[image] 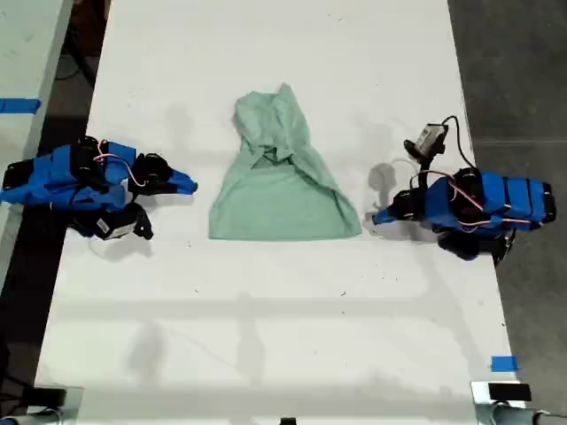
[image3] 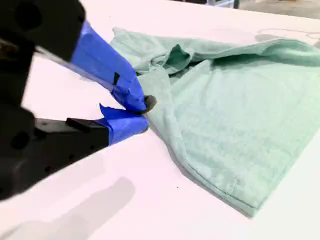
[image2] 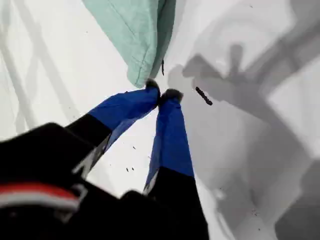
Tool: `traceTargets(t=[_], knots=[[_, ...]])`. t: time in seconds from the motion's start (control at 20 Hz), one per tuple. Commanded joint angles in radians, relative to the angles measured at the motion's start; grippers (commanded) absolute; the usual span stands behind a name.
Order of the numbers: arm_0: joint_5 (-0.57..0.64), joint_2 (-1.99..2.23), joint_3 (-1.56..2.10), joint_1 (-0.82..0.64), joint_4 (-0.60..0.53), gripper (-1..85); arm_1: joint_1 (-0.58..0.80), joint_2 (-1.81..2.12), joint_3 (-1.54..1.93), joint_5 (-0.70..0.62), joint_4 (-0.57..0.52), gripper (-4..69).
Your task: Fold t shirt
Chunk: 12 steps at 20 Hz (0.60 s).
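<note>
White tabletop (image: 283,336) under the half-folded pale mint-green t shirt (image: 283,199); my first gripper (image2: 164,94) and my second gripper (image3: 142,114), both pinched empty, should open before grasping the cloth just ahead.

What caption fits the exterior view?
Partly folded mint t shirt on a white table, one blue arm at each side, neither gripping it.

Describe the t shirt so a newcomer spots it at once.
On the long white table, look midway between the two blue arms. The t shirt lies there: pale mint-green, plain, partly folded, wide at the near hem and bunched narrow at the far end. It is the only fabric there.
</note>
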Motion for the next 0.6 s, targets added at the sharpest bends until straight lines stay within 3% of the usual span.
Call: traceTargets(t=[0.0, 0.55], knots=[[0.014, 0.003, 0.021, -0.002, -0.003, -0.1, 0.091, 0.009, 0.054, 0.012, -0.002, 1.6], [0.014, 0.003, 0.021, -0.008, -0.003, -0.1, 0.112, -0.032, -0.014, 0.002, 0.046, 1.5]])
